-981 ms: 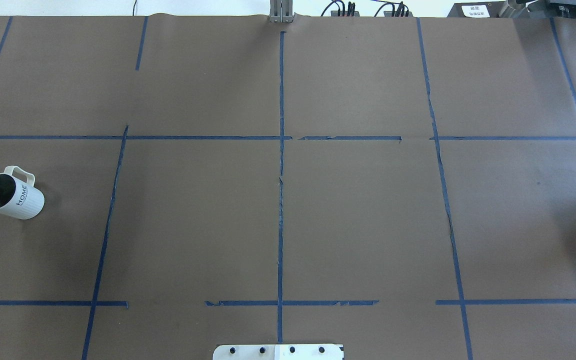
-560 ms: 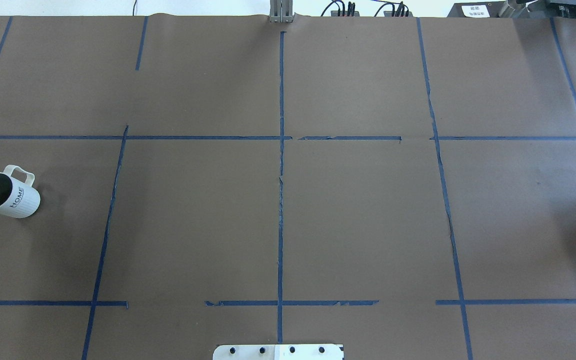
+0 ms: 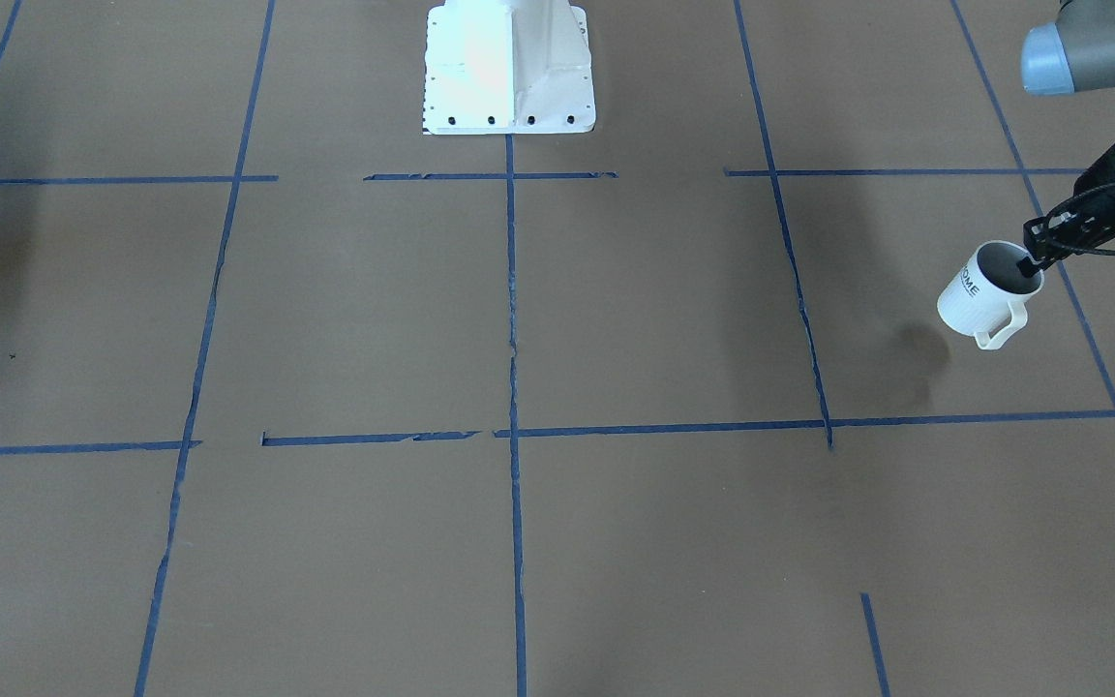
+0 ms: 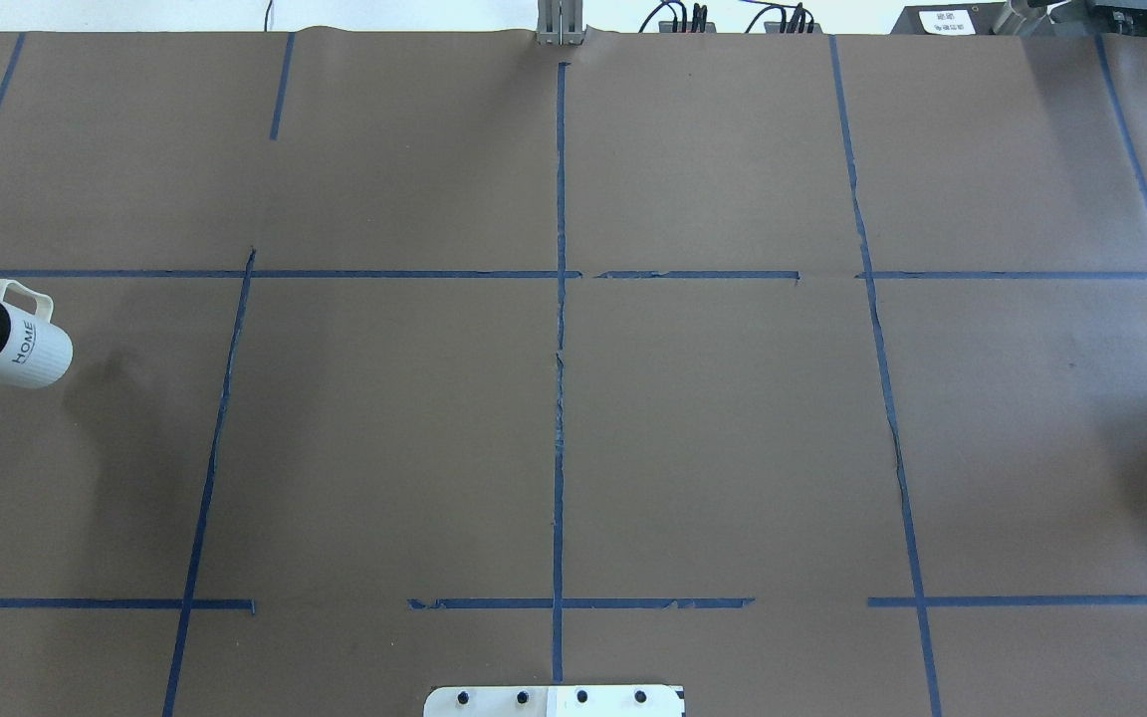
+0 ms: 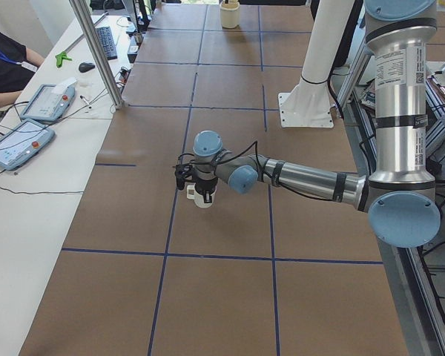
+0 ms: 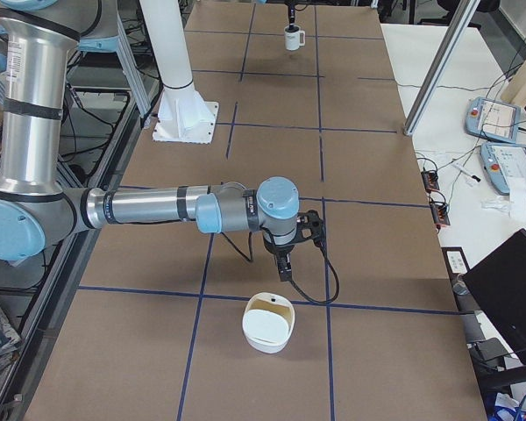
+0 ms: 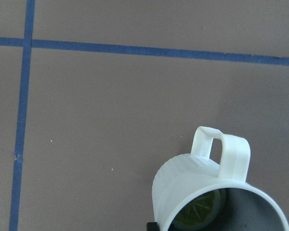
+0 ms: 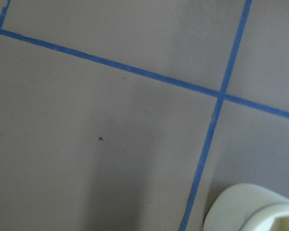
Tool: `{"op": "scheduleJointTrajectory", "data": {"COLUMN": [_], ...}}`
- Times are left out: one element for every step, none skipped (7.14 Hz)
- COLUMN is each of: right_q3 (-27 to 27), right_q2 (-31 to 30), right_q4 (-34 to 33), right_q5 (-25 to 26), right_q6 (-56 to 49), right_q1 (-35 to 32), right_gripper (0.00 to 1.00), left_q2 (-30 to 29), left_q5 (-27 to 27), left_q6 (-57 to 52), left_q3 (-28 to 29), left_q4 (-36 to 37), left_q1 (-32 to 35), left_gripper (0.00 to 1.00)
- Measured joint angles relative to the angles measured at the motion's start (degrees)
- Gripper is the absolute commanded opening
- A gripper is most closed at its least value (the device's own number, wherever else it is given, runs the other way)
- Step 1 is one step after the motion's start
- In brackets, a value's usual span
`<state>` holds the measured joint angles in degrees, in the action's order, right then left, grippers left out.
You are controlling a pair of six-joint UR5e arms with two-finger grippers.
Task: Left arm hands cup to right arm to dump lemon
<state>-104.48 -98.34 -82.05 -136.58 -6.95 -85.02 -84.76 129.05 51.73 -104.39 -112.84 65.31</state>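
Note:
The white ribbed cup (image 3: 972,293) with "HOME" lettering hangs tilted above the table at its left end, its shadow below it. My left gripper (image 3: 1032,263) is shut on the cup's rim, one finger inside the mouth. The cup shows at the left edge of the overhead view (image 4: 24,351) and in the exterior left view (image 5: 202,196). The yellow-green lemon (image 7: 200,211) lies inside the cup in the left wrist view. My right gripper (image 6: 285,263) hovers low over the table's right end. I cannot tell whether it is open or shut.
A white bowl-like container (image 6: 267,323) stands on the table just in front of the right gripper; its rim shows in the right wrist view (image 8: 253,209). Blue tape lines grid the brown table (image 4: 713,428). The robot's white base (image 3: 509,68) stands at the near edge.
The cup has moved left and farther from the robot in the overhead view, held by the left gripper. Its shadow now lies apart from it.

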Motion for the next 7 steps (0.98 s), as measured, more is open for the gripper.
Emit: {"op": "scheduleJointTrajectory", "data": {"right_q3": [2.4,5.0,7.0,7.9,8.2,8.1,8.3], "right_q2": [2.7,5.8,9.6,13.4,17.5,20.8,22.6], "right_q4": [6.3,11.7,14.9,16.4,16.9,17.9,22.0], "right_q5": [0.5,0.6,0.6,0.8,1.1,2.2,4.5], "right_q6": [0.0,0.2,0.9,2.5,5.2,8.1,10.6], "right_q1": [3.0,5.7,8.0,10.3,12.4,15.1,18.7], "right_gripper": [0.99,0.99,0.99,0.99,0.94,0.94,0.95], "left_q2": [-2.5,-5.9,-10.3,-16.3,-24.1,-30.9,-35.7], "left_q5": [0.0,0.1,0.1,0.1,0.1,0.1,0.1], "left_q6": [7.8,17.0,25.0,30.8,36.1,41.7,47.6], "left_q3": [-0.6,-0.9,-1.1,-1.2,-1.1,-0.7,-0.2], "left_q4": [0.1,0.5,3.0,9.2,18.6,25.7,28.9], "left_q1": [-0.1,-0.5,-1.7,-3.8,-6.8,-10.0,-12.6], "left_gripper": [0.0,0.0,0.0,0.0,0.0,0.0,0.0]}}
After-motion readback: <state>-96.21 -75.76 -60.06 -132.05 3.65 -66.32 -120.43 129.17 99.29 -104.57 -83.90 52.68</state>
